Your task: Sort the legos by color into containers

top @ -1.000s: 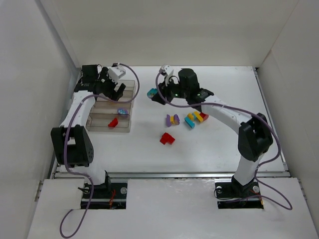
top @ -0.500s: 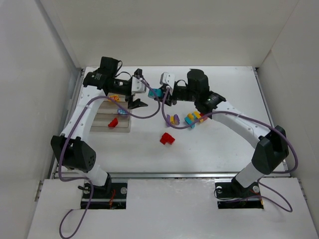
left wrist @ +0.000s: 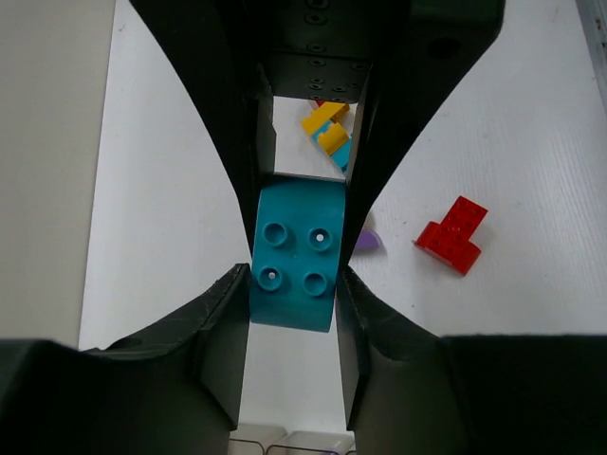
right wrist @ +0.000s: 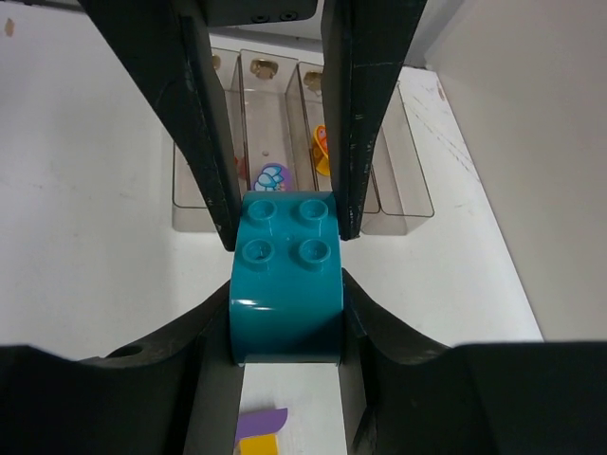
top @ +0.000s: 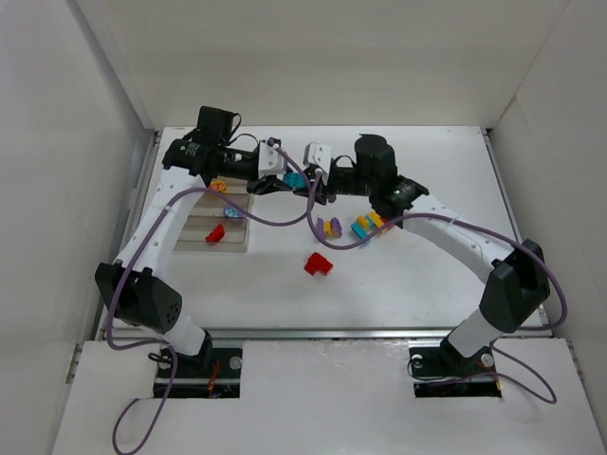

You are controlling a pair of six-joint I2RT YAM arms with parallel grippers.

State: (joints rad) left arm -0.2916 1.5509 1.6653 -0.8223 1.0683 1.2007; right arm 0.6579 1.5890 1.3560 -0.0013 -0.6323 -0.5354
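A teal lego brick (top: 296, 179) hangs above the table between both arms. My right gripper (right wrist: 287, 294) is shut on its rounded near end (right wrist: 287, 275). My left gripper (left wrist: 292, 277) has its fingers pressed on both sides of the same brick (left wrist: 294, 256). In the top view the left gripper (top: 283, 180) meets the right gripper (top: 309, 182) just right of the containers (top: 211, 245). The containers (right wrist: 408, 204) hold a red brick (top: 216, 232), a purple printed piece (right wrist: 271, 177) and a yellow piece (right wrist: 321, 152).
Loose on the table lie a red brick (top: 318, 263), a purple-and-yellow cluster (top: 329, 227) and a teal, yellow and red cluster (top: 372, 225). White walls enclose the table on three sides. Purple cables loop off both arms.
The left arm swung right from over the containers to the teal brick and closed its fingers on it. The right arm lifted the brick slightly, then held still.
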